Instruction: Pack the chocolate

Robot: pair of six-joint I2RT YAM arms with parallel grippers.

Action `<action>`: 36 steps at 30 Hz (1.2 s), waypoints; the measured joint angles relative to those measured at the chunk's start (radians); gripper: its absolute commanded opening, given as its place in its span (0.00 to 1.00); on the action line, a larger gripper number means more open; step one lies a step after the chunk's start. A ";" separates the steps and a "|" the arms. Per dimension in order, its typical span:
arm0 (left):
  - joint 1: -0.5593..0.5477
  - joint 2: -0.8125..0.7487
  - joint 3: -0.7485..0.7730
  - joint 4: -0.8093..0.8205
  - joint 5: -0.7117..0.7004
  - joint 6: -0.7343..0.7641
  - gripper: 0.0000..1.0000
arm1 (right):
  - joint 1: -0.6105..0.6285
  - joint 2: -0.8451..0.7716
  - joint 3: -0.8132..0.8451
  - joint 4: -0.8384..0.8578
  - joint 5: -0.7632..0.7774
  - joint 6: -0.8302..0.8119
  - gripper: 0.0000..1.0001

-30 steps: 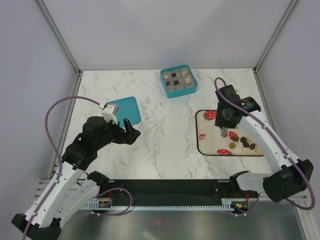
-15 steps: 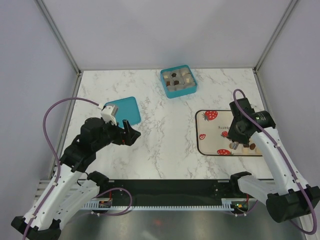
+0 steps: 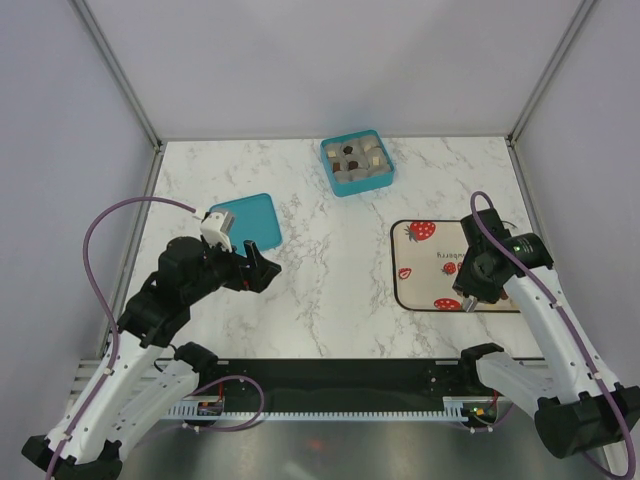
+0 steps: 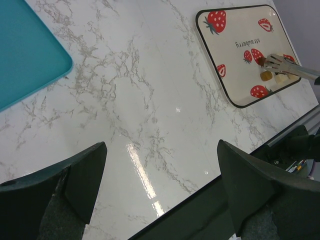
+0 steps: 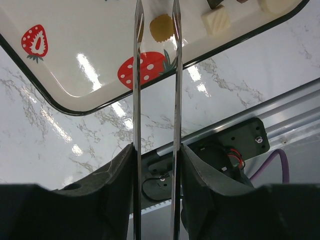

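Note:
Several tiny chocolates lie at the near right end of the strawberry-print tray (image 3: pixel 420 290). In the right wrist view I see a tan round one (image 5: pixel 162 27), a whitish block (image 5: pixel 216 20) and a whitish round one (image 5: pixel 272 4). My right gripper (image 3: pixel 468 298) hangs over them. Its thin metal fingers (image 5: pixel 137 75) stand apart on either side of the tan chocolate, not closed on it. More chocolates sit in the teal compartment box (image 3: pixel 357 163) at the back. My left gripper (image 3: pixel 262 262) is open and empty over bare marble (image 4: pixel 162 150).
A flat teal lid (image 3: pixel 250 218) lies beside the left arm; it also shows in the left wrist view (image 4: pixel 25 55). The black rail (image 3: pixel 340 378) runs along the table's near edge, close under the tray. Grey walls enclose the table.
My right gripper moved from the tray's far left part toward me, to the chocolates at its near edge. The left arm barely moved.

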 measured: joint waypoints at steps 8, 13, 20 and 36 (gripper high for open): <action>0.000 -0.004 0.000 0.000 0.000 0.000 0.99 | 0.000 -0.002 -0.006 -0.002 0.000 0.004 0.48; 0.000 -0.004 0.000 0.000 0.000 0.000 0.99 | 0.000 -0.011 -0.031 -0.003 -0.013 0.003 0.48; 0.000 -0.004 0.000 0.000 0.000 0.000 0.99 | 0.000 -0.029 -0.064 -0.006 -0.034 0.002 0.47; 0.000 -0.003 0.000 0.000 0.000 0.000 0.99 | 0.000 -0.005 -0.051 0.030 -0.131 -0.060 0.33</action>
